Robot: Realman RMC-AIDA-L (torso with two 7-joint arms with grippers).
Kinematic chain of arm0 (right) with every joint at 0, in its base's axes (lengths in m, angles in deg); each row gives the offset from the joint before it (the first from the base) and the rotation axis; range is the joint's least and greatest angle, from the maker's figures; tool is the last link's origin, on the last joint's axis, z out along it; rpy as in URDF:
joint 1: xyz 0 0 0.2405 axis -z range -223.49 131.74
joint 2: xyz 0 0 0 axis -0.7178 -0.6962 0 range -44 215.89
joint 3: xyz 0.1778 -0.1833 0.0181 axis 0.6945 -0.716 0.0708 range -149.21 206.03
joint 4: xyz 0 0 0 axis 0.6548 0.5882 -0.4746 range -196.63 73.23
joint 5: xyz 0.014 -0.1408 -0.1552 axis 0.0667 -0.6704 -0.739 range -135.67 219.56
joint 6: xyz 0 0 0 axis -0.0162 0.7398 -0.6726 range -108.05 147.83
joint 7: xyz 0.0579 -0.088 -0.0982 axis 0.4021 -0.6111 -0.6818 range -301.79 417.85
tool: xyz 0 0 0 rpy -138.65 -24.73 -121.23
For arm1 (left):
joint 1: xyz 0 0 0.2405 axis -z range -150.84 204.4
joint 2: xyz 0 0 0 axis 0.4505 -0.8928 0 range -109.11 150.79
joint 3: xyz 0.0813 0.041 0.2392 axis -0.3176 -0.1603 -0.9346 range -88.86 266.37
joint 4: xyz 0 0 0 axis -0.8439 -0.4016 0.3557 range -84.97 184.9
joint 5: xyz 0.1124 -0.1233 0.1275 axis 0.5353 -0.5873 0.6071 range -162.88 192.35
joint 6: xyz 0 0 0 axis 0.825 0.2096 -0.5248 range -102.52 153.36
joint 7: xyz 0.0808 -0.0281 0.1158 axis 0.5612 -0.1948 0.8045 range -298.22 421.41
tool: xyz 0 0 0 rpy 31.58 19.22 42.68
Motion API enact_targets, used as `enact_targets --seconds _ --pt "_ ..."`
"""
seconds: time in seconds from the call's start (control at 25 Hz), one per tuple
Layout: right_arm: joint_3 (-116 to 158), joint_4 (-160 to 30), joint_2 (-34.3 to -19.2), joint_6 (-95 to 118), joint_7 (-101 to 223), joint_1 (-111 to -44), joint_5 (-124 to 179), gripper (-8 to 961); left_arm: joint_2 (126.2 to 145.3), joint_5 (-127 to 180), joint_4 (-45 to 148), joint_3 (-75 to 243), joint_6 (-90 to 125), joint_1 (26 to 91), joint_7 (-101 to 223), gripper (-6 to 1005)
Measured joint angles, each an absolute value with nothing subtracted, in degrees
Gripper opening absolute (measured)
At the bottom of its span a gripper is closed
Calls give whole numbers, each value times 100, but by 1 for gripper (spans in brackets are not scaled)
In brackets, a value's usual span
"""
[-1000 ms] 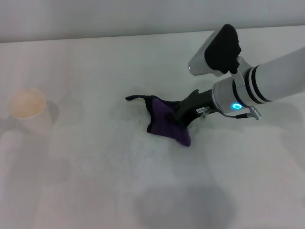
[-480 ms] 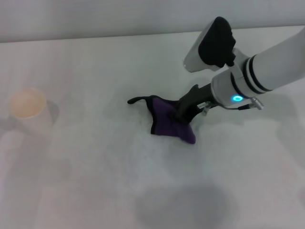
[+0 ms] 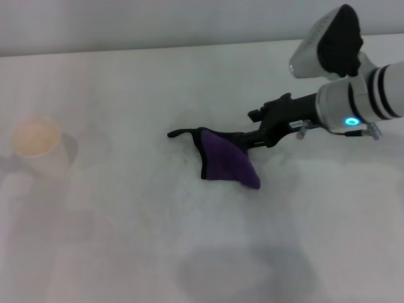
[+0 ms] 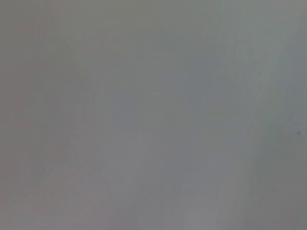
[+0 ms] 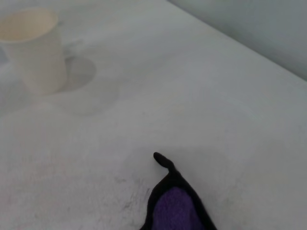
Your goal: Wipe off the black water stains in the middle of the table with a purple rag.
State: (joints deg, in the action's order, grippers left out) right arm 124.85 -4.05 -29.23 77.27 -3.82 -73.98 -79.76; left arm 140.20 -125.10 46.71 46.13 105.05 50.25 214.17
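Note:
The purple rag with black edging lies flat on the white table near its middle, its thin black loop tail pointing left. It also shows in the right wrist view, tail toward the cup. My right gripper is just right of the rag, fingers spread, with the lower fingertip at the rag's upper right edge and not clamping it. No black stain shows anywhere; it is hidden or out of view. My left gripper is out of sight, and the left wrist view shows only blank grey.
A pale paper cup stands at the table's left side, and it also shows in the right wrist view. The table's far edge meets a grey wall. Faint grey smudges mark the tabletop around the rag.
My right gripper has pulled back to the right and off the rag, which it was pressing on. The rag now lies flatter, left behind on the table.

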Motion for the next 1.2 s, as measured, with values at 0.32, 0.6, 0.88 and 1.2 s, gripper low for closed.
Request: enact_targets --seconds 0.32,0.6,0.88,1.2 --pt "13520 -880 -2926 7808 -2113 -7058 -5868 678 14020 -12510 4671 4622 10505 5032 21417 892" --pt "14668 -2719 -2913 8718 -5029 -6860 -2580 739 14011 -12513 4735 4625 10504 5049 21417 893" --pt "14983 -4465 -2989 9262 -7229 -6627 441 734 14011 -12547 4742 4638 10456 5072 21417 892" --pt "14973 -5152 -3012 8697 -8844 -6631 1006 727 14017 -12660 4759 4649 10432 5093 21453 892"
